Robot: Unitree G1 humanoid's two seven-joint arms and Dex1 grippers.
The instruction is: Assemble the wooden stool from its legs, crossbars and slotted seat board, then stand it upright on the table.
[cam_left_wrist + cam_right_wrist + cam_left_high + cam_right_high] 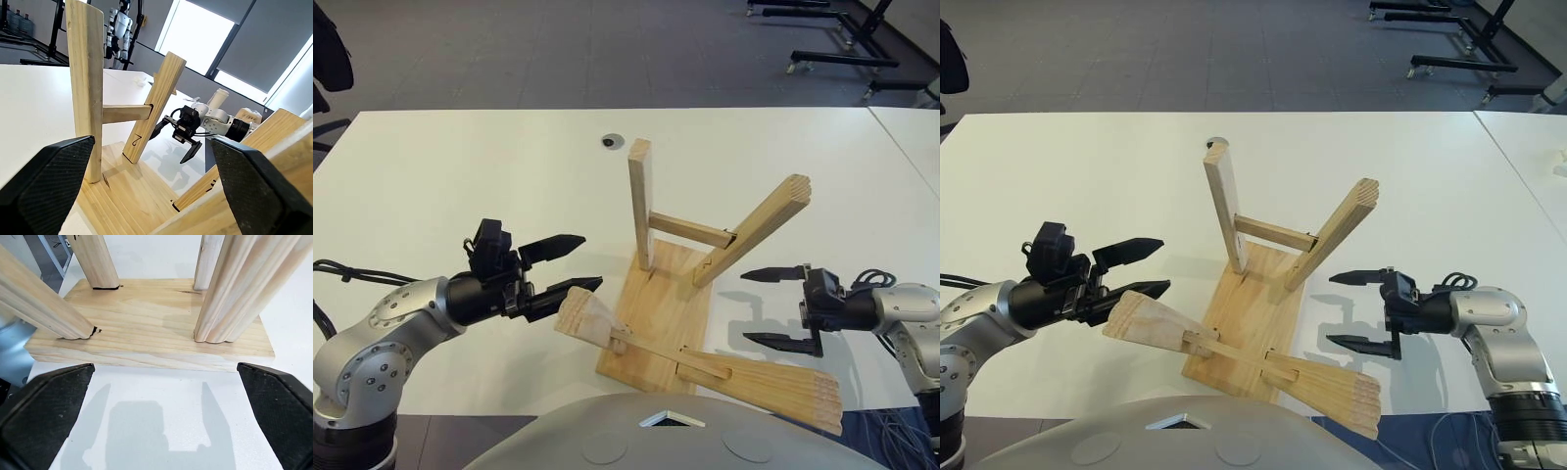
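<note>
The wooden stool lies upside down: its slotted seat board is flat on the table, and four legs rise from it. The far pair of legs is joined by a crossbar. The near pair splays low toward me, joined by another crossbar. My left gripper is open just left of the near left leg's end, one finger close to it. My right gripper is open right of the seat board, apart from the stool; it appears beyond the legs as the right gripper.
The white table has free room to the left and behind the stool. A small round hole sits in the table behind the stool. Black frame stands are on the floor at the back right.
</note>
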